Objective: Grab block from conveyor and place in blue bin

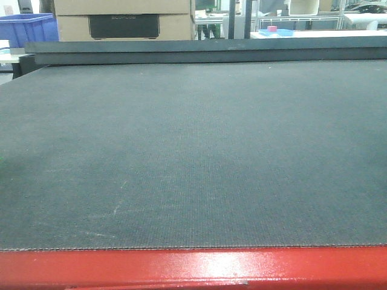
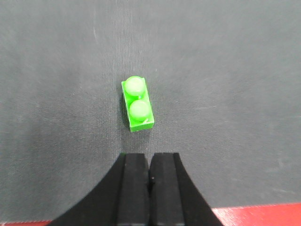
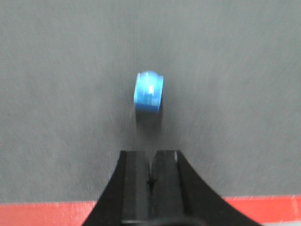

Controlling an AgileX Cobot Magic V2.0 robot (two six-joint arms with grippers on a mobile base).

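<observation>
The conveyor [image 1: 193, 151] fills the front-facing view, a broad dark grey belt on its red frame [image 1: 193, 269], with no block and no arm visible in that view; the blue bin [image 1: 27, 27] sits beyond the belt's far left corner, well apart from the near edge. Over the belt the left gripper [image 2: 149, 176] hangs with its jaws pressed together, holding nothing, near a green block [image 2: 137, 103] that lies flat with its studs up, skewed a little off the gripper's line; the right gripper [image 3: 151, 176] is likewise pressed together and empty, near a blue block [image 3: 149, 92] that shows as a smear. That blur suggests motion, so a late grab could miss it; either gripper, lowered without first spreading, would likely knock its block aside rather than take it; the green block's slant risks a corner pinch that slips on the long carry to the bin.
</observation>
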